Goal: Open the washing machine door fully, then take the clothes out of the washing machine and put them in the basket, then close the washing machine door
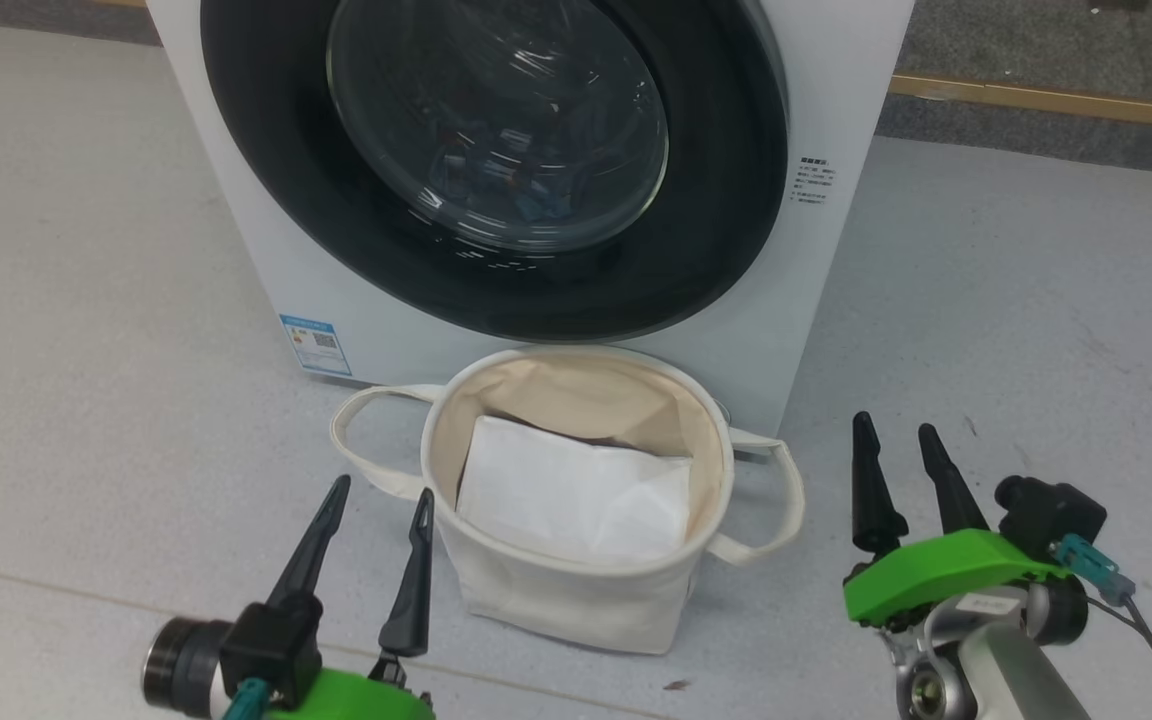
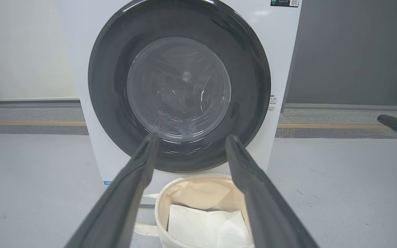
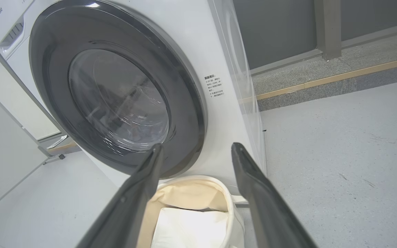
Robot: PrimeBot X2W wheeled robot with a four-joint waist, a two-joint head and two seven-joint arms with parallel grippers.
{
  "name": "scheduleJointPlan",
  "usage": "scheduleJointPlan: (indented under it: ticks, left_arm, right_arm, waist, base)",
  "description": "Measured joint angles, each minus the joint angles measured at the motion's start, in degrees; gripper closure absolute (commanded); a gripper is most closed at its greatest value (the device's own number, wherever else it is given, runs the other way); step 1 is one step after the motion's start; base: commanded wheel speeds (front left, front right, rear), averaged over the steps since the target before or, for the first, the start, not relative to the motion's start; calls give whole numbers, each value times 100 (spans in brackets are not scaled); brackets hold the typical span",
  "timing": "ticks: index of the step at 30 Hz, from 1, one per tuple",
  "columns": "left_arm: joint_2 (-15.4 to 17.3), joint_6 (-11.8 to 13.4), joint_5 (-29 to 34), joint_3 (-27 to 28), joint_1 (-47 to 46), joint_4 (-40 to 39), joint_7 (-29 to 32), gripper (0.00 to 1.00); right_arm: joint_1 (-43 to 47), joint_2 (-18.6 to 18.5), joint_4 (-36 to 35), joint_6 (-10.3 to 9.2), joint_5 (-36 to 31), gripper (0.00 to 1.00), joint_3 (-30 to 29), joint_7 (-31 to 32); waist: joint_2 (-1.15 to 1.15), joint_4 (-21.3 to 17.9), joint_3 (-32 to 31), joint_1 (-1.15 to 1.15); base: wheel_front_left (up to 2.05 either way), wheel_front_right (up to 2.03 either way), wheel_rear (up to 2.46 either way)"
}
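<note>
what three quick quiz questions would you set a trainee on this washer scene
1. True or false: the washing machine door is shut.
2. What lies in the basket? A) a white folded sheet B) bear-print clothes C) nothing
3. Fill in: the left hand and the right hand both stand ___, holding nothing.

Key: 1 true; 2 A; 3 open
</note>
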Motion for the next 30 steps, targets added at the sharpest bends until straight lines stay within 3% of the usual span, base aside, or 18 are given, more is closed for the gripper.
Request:
scheduleJointPlan:
  ticks: [10,30]
  left_arm:
    - [-134,-214,-36,152,6,250,0,0]
    - [-256,-364,176,227,34,408,0,0]
  right_arm:
    - [-76,-1,-65,0,-732,0,5,0]
    - [-74,-1,-88,0,-822,0,18,0]
  waist:
    - [0,2,-17,0]
    - [0,14,-38,0]
  base:
    - [0,0,0]
    - [0,0,0]
